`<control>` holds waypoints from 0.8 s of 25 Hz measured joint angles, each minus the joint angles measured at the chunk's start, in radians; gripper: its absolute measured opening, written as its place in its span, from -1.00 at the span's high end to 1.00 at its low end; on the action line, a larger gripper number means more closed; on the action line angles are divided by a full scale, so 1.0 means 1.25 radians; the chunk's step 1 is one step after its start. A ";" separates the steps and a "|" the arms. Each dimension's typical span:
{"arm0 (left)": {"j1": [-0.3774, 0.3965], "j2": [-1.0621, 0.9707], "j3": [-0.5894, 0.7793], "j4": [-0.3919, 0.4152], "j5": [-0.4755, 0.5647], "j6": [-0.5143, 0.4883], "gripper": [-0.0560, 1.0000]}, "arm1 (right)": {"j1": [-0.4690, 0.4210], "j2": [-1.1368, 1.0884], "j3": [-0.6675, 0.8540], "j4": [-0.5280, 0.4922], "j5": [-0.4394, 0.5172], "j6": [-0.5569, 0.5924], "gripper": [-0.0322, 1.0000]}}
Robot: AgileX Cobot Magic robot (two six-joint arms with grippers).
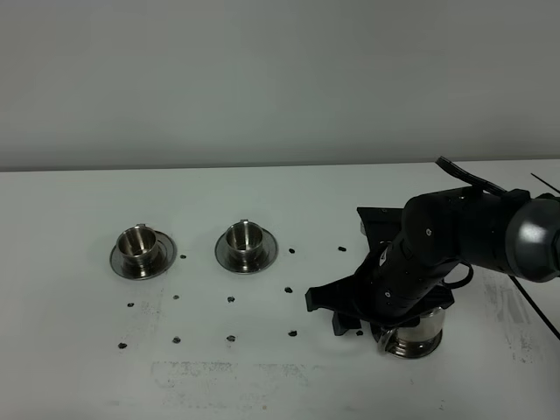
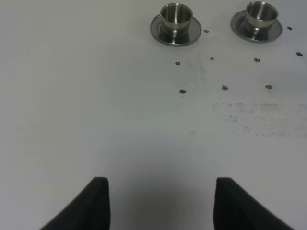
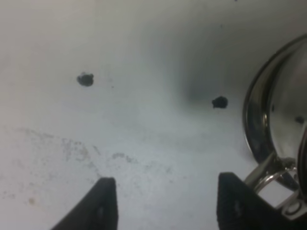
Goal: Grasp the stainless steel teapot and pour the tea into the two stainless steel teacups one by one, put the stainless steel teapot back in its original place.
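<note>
Teapot [image 3: 280, 120] just beside right gripper [image 3: 165, 203], outside its wide, empty jaws; handle by one jaw.

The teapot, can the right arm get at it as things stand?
Probably yes: the right tool is open beside the teapot, nothing stands between them, and the handle lies by one finger.

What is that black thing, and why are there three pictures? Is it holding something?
The black thing is a robot arm on a white table. One picture looks down from high up; the other two come from cameras on the robot's two wrists. Two small steel teacups stand on saucers. The right gripper is open beside the shiny teapot, holding nothing yet. The left gripper is open too, over bare table, with the cups far ahead of it. Little black dots mark the table.
</note>
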 joint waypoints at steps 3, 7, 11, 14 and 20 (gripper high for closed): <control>0.000 0.000 0.000 0.000 0.000 0.000 -0.12 | 0.000 0.000 0.000 -0.007 0.006 0.000 0.01; 0.000 0.000 0.000 0.000 0.000 0.000 -0.12 | -0.005 0.000 0.003 -0.014 0.018 0.000 0.01; 0.000 0.000 0.000 0.000 0.000 0.000 -0.12 | -0.013 0.000 0.007 -0.026 0.033 0.003 0.01; 0.000 0.000 0.000 0.000 0.000 0.000 -0.12 | -0.014 0.000 0.007 -0.033 0.039 0.006 0.01; 0.000 0.000 0.000 0.000 0.000 0.000 -0.12 | -0.023 0.000 0.007 -0.040 0.062 0.016 0.01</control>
